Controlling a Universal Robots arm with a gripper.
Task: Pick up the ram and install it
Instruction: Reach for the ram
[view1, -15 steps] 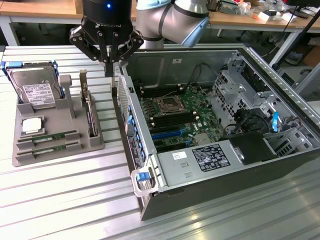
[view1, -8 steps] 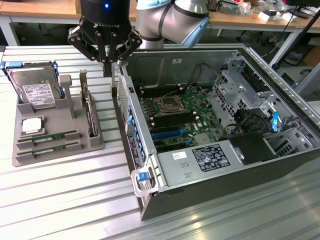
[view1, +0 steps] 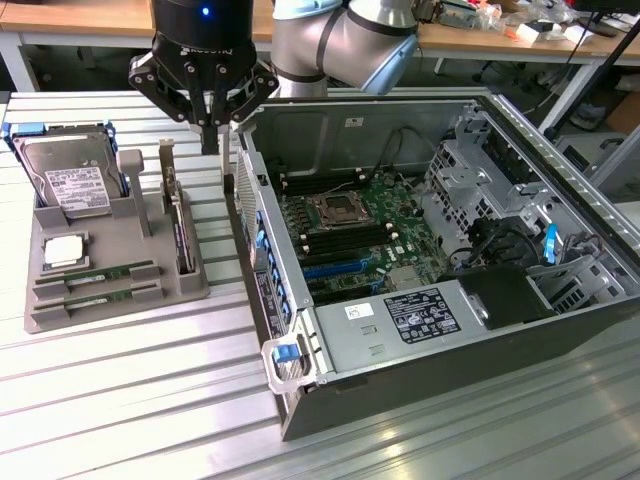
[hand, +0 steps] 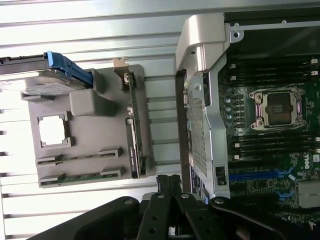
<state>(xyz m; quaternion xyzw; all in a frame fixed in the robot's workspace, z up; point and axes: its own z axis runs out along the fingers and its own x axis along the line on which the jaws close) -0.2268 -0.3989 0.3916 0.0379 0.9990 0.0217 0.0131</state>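
Note:
Two ram sticks (view1: 97, 272) (view1: 98, 293) lie edge-up in the front slots of a grey holder tray (view1: 60, 312); the wrist view shows them (hand: 80, 158) (hand: 82, 176) in the same slots. My gripper (view1: 212, 142) hangs above the table between the tray and the open computer case (view1: 300, 400), well above and behind the sticks. Its black fingers (hand: 169, 183) are pressed together with nothing between them. The motherboard (view1: 352, 222) lies inside the case, with dark memory slots (view1: 300, 213) on either side of the processor socket (view1: 333, 208).
The tray also carries a hard drive (view1: 70, 180) in a blue frame, a silver processor chip (view1: 62, 252) and an upright expansion card (view1: 178, 225). The case's metal side wall (hand: 200, 100) rises close beside my fingers. Cables and drive cages (view1: 480, 190) fill the case's far end.

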